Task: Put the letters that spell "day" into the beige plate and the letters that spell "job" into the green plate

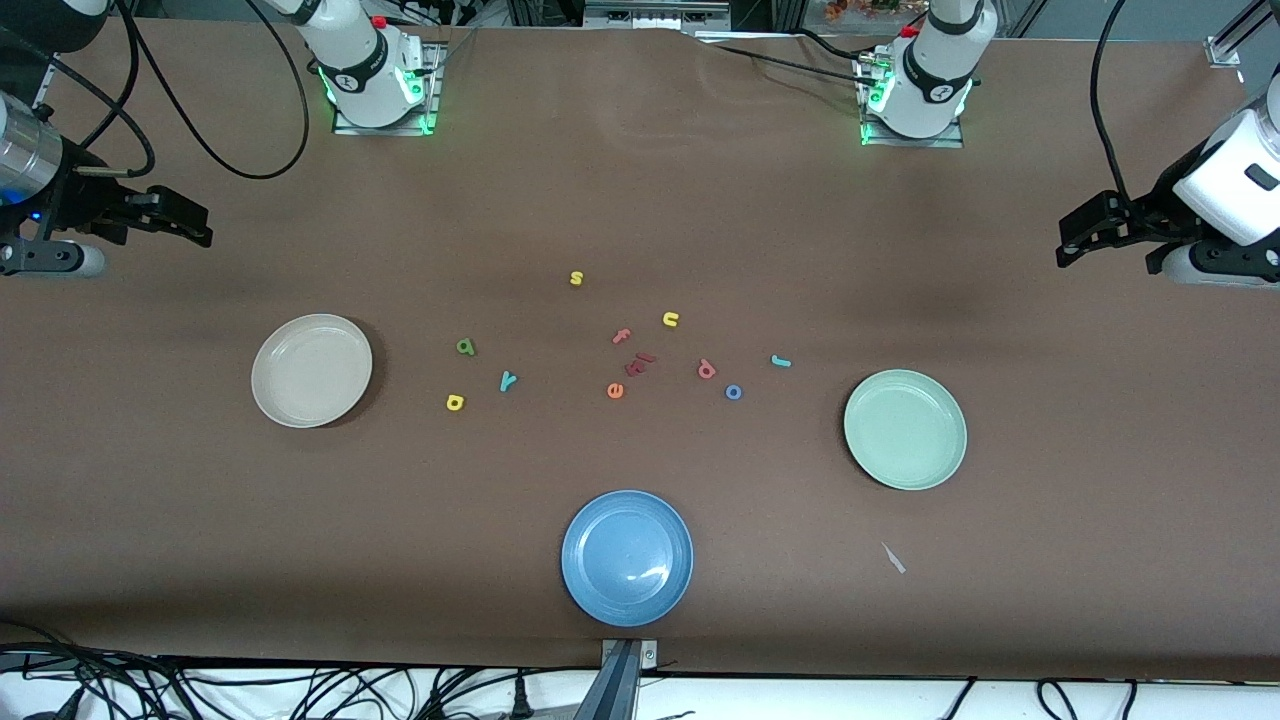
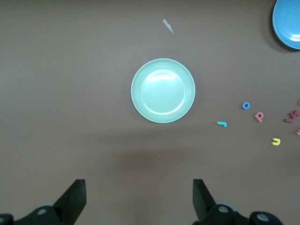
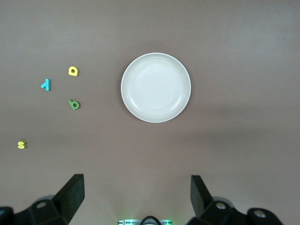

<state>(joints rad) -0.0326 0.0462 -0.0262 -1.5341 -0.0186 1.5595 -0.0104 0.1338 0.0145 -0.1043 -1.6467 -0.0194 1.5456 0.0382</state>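
Surface: brown table [image 1: 640, 200] under both my arms, with three plates and a scatter of tiny foam letters on it.
My left jaws: spread wide and empty; left gripper [image 2: 139, 199] hangs high over the table at its own end, with the green plate [image 2: 162, 90] straight below its camera.
My right jaws: also wide and empty; right gripper [image 3: 137, 197] hangs high at the other end, looking down on the beige plate [image 3: 155, 87].
"day" letters: green letter [image 1: 465, 347], teal "y" [image 1: 508, 380] and yellow looped letter [image 1: 455, 402] lie close together on the bare table beside the beige plate, toward the table's middle. None is in the plate yet.
"job" letters: teal "j" [image 1: 781, 361], blue "o" [image 1: 733, 392] and red-pink "b" [image 1: 706, 369] lie near the green plate, again toward the middle, the "j" closest to it. None is placed.
Leave alone: yellow "s" [image 1: 576, 278], yellow "u" [image 1: 670, 319], pink "f" [image 1: 621, 336], orange "e" [image 1: 615, 390], a dark red cluster [image 1: 639, 363] I cannot read, and the blue plate [image 1: 627, 557] nearest the front camera.
Step in hand, as I judge it: nothing started; each arm takes its own trio.
Doing it well: drop straight down, narrow my fingers before touching, straddle one flat letter only, and pinch low against the table. The "b" and "o" sit near each other, so I should come in clear of the neighbour.
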